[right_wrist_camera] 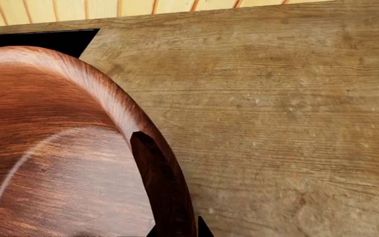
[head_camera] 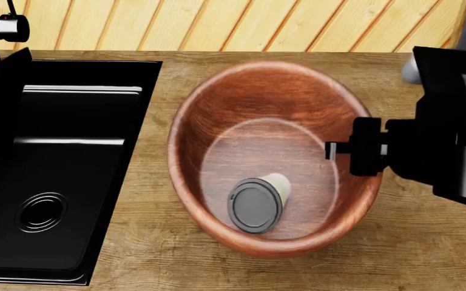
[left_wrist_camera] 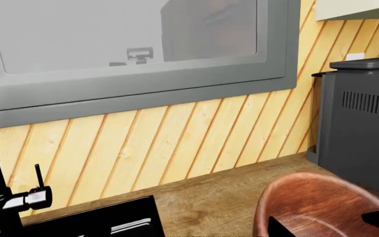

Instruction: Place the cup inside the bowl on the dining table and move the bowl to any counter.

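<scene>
— Wood counter (head_camera: pixel 160 254), black sink (head_camera: pixel 63 163) at the left?
— Yes. Just right of the sink sits the bowl (head_camera: pixel 273 97), the cup (head_camera: pixel 259 203) lying tipped inside it. The right gripper (head_camera: pixel 348 149) pinches the bowl's right rim; the left one is unseen.

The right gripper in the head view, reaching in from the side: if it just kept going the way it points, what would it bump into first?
The right gripper already sits at the rim of the bowl. Going straight on, it would cross the bowl's hollow above the cup and probably meet the far wall; depth is unclear.

Kitchen: sink (head_camera: pixel 55 176), tap (left_wrist_camera: pixel 8 197), wooden counter (head_camera: pixel 216 267).
</scene>
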